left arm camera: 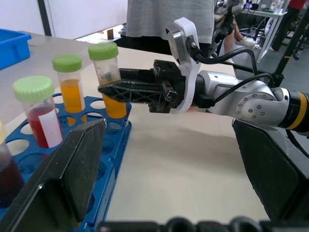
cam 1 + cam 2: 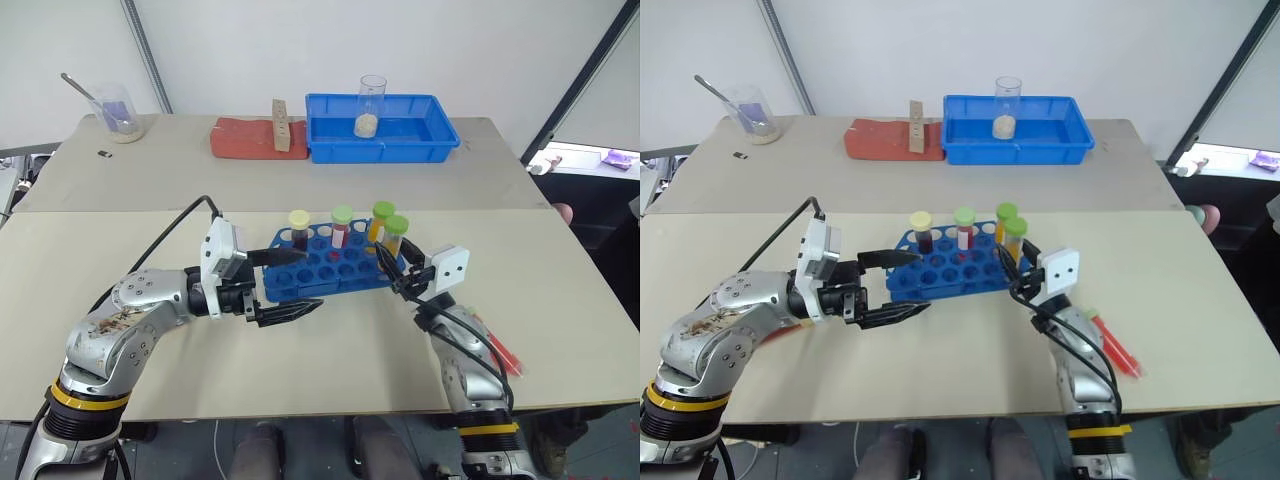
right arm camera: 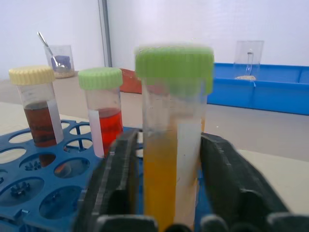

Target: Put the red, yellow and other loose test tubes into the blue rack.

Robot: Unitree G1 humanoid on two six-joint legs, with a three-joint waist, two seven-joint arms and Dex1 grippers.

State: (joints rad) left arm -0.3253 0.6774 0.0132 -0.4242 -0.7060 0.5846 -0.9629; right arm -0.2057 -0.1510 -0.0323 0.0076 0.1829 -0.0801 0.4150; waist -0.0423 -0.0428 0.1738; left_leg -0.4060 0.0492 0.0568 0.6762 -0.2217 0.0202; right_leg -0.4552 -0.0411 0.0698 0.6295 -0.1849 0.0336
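On the pale beige counter (image 2: pixel 330 360) sits the small blue plastic two-tier rack (image 2: pixel 325 268) with rows of round holes in its top plate, and four capped clear plastic tubes stand upright in it: a cream-capped tube of dark red liquid (image 2: pixel 299 229) at the robot's left, a green-capped tube of bright red liquid (image 2: pixel 341 226) next to it, then a green-capped tube of yellow-orange liquid (image 2: pixel 381 220) in the back row, and just in front of that a second green-capped tube of yellow-orange liquid (image 2: pixel 396 235) at the rack's right end. The right claw (image 2: pixel 411 277) reaches in at that right end; in the right wrist view its two black fingers (image 3: pixel 116 179) flank this nearest tube with a sliver of gap showing on each side, so the claw stands partly apart around the tube rather than pinching it. The left claw (image 2: pixel 283 283) lies level at the rack's left end, spread wide, one finger over the rack's left edge and the other on the near side high above the counter, holding nothing. Well behind, on the far counter, a larger blue rectangular tray (image 2: pixel 382 128) holds a tall clear beaker with white powder (image 2: pixel 371 106), beside a red flat pad (image 2: pixel 250 139) bearing a small wooden block (image 2: pixel 282 126). A clear cup with a spoon (image 2: pixel 117 112) stands at the far left.
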